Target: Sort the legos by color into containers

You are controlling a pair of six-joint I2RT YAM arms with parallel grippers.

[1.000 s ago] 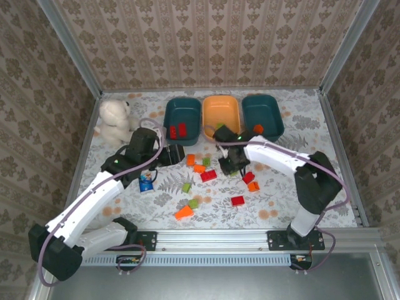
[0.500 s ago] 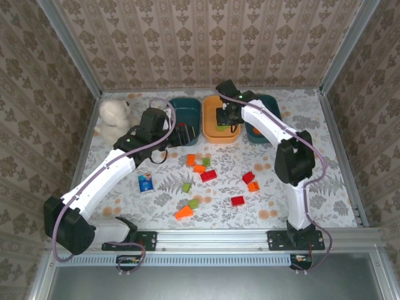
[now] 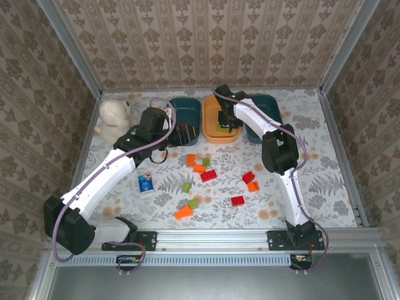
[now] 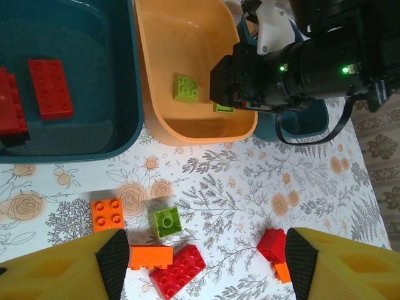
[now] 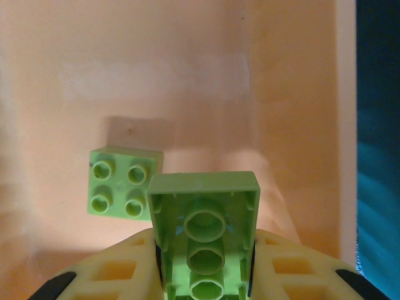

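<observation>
My right gripper (image 3: 225, 119) hangs over the orange tub (image 3: 212, 134), shut on a light green lego (image 5: 203, 231) held underside up. Another green lego (image 5: 125, 181) lies on the tub floor just below it. My left gripper (image 4: 207, 262) is open and holds nothing, hovering at the front rim of the left teal tub (image 4: 75, 134), which holds two red legos (image 4: 50, 87). Below the left gripper lie an orange lego (image 4: 107, 214), a green one (image 4: 165, 222) and a long red one (image 4: 177, 270). The right teal tub (image 3: 270, 119) stands behind the right arm.
More red, orange and green legos are scattered mid-table, among them a red one (image 3: 237, 200) and an orange one (image 3: 183, 213). A white teddy bear (image 3: 114, 119) sits at the back left. A small blue-and-white carton (image 3: 145, 182) lies by the left arm.
My right gripper has lifted the green lego from the table and carried it back over the orange tub. My left gripper has shifted only a little at the left teal tub's front.
</observation>
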